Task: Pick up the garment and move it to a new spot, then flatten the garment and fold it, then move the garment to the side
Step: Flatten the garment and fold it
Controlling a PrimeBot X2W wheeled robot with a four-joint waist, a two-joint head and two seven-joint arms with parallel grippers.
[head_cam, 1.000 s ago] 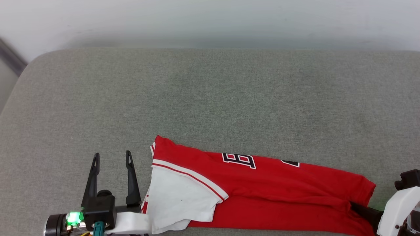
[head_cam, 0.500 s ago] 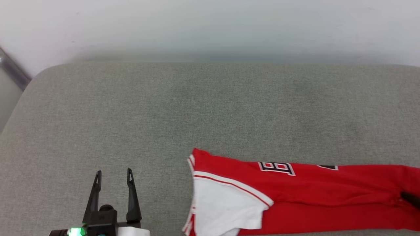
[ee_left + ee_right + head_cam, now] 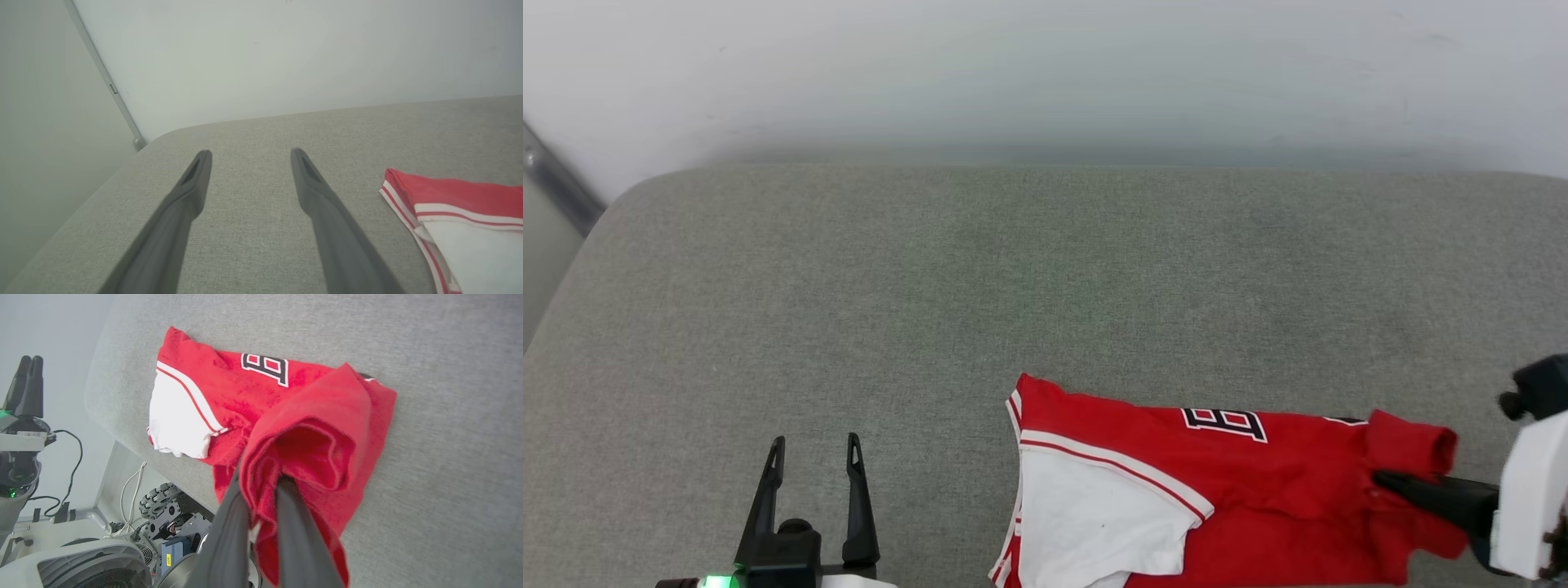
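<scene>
Surface: grey upholstered cushion (image 3: 931, 286) against a pale wall (image 3: 1013, 73).
Head view, garment: the garment (image 3: 1258, 482) lies along the cushion's near edge, long axis left to right. Its white sleeve (image 3: 1094, 523) is at the left end; the right end is bunched and raised.
Head view, right gripper: the right gripper (image 3: 1388, 482) reaches in from the right, fingers clamped on the bunched red end.
Head view, left gripper: the left gripper (image 3: 815, 447) is at lower left, fingers apart and holding nothing. The garment lies to its right, well apart.
Left wrist view: fingers spread over bare cushion, with the sleeve end off to one side, not between them.
Right wrist view: fingers together inside a fold of red fabric; the rest trails away toward the sleeve.
Judgement: the right arm has the hold, so the next move likely runs along the long axis, either folding over or dragging. The cushion's near edge is close, so the fabric could slip off.
</scene>
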